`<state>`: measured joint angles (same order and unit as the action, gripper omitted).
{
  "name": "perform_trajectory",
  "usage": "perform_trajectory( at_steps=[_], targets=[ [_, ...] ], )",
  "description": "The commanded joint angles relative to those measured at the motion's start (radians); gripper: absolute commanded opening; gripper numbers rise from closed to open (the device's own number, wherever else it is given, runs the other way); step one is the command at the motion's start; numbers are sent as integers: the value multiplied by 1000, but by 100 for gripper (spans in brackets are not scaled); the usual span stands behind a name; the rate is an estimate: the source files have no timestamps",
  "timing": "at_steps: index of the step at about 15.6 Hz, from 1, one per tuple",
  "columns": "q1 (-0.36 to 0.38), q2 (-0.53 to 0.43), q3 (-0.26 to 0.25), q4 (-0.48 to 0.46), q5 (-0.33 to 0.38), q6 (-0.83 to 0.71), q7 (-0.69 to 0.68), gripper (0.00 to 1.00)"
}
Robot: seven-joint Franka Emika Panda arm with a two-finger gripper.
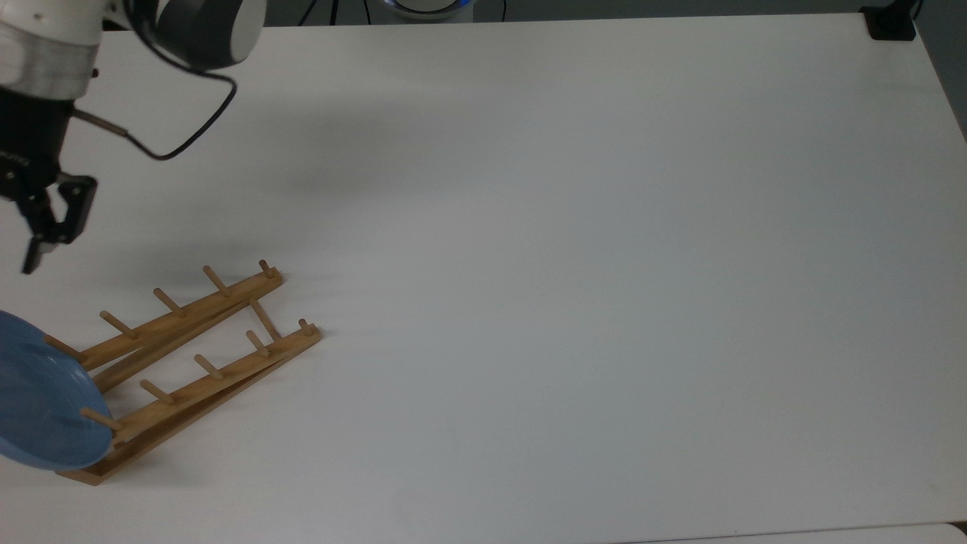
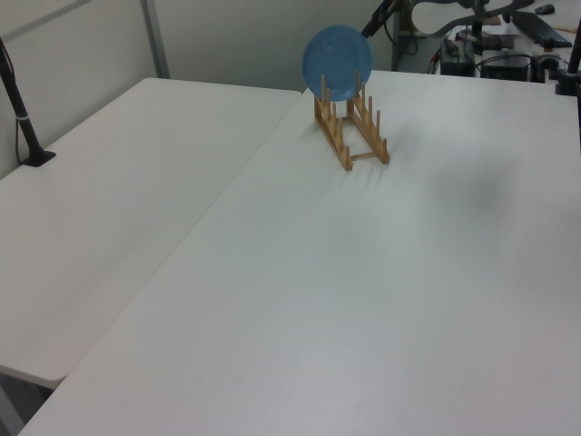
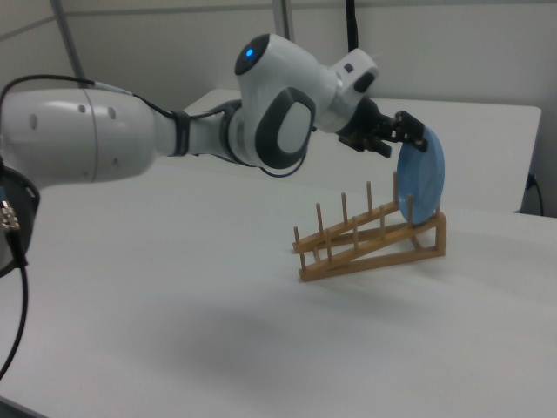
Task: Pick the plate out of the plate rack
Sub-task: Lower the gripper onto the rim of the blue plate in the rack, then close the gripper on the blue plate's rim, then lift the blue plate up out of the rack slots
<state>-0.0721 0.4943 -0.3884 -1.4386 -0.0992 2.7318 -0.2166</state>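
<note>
The light-blue plate stands upright in the end slot of the wooden plate rack, at the top view's lower left. In the right view the plate leans at the rack's raised right end. My gripper hangs open just above and beside the plate's top rim, holding nothing. One of its black fingers shows at the top view's left edge, above the rack. In the left view the plate tops the rack at the far side of the table.
The rack sits on a white table. A black clamp grips the table's corner at the top view's upper right. A second white table with a black post adjoins in the left view. The arm's cable loops above the table.
</note>
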Motion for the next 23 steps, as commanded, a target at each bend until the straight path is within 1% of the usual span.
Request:
perform_trajectory(
  at_steps=[1,4,7,9,11,12,14,18,19,20,21,23],
  targets=[
    [-8,82,-29,87,0,17,-3,73],
    [-21,124,-29,119,0,43,-4,62],
    [-26,158,-35,139,0,72,-3,61],
    [-25,179,-36,165,-2,77,41,61],
    [-21,207,-55,194,-4,78,75,60],
    [-20,222,-56,208,-2,78,79,57],
    [-21,246,-59,228,-4,78,86,56],
    [-18,282,-66,259,-2,78,129,49],
    [-15,283,-66,259,-2,78,135,46],
    [-14,283,-66,260,-2,80,137,40],
    [-14,283,-66,259,-2,91,141,28],
    [-14,283,-67,259,-5,98,140,12]
  ],
)
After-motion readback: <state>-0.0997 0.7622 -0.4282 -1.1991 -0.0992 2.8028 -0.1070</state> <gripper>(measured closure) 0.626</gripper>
